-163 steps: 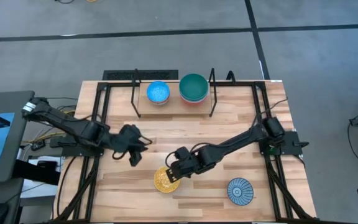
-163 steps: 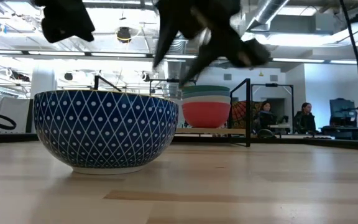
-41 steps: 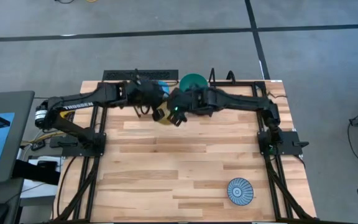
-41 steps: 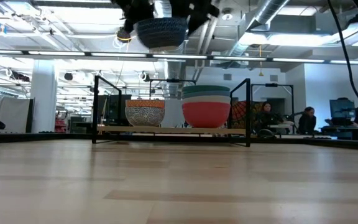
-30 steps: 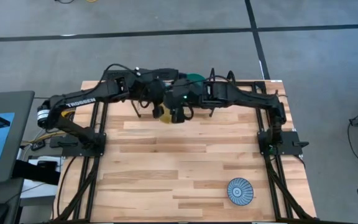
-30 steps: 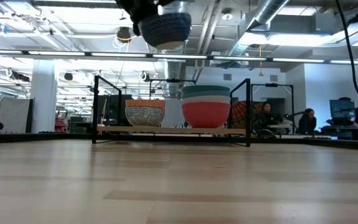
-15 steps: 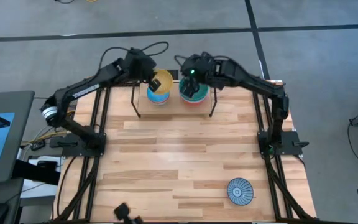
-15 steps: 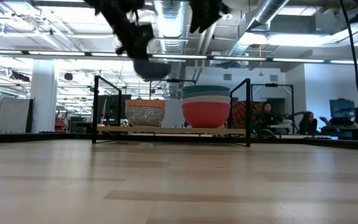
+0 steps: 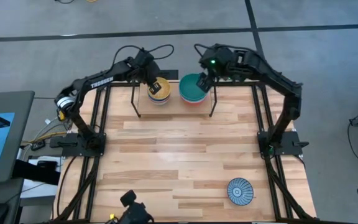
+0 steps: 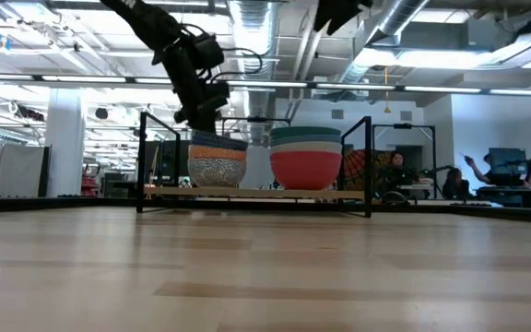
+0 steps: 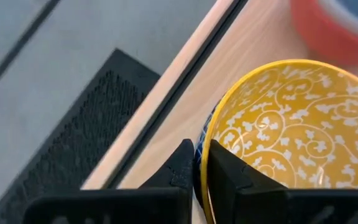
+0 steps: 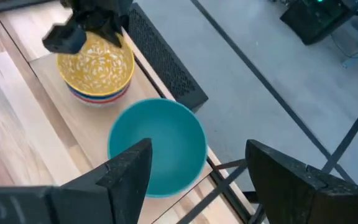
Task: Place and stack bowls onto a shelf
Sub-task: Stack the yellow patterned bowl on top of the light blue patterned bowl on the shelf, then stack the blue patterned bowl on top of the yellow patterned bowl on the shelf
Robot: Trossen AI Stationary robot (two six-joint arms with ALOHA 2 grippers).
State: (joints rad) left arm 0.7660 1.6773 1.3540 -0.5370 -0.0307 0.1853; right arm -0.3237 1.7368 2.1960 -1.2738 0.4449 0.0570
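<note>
Yellow bowl [image 9: 160,86] now down on shelf [image 9: 173,101] stack, left tool [image 9: 151,81] still clenched on its rim; right tool [image 9: 207,78], released, has risen above teal bowl [image 9: 192,87].

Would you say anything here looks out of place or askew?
Only one thing: the striped bowl sits alone near the table's front edge, far from the shelf where the other bowls are stacked. Both stacks look level.

"TROSSEN" in white letters on the left arm [image 9: 101,81]; nothing else legible
</note>
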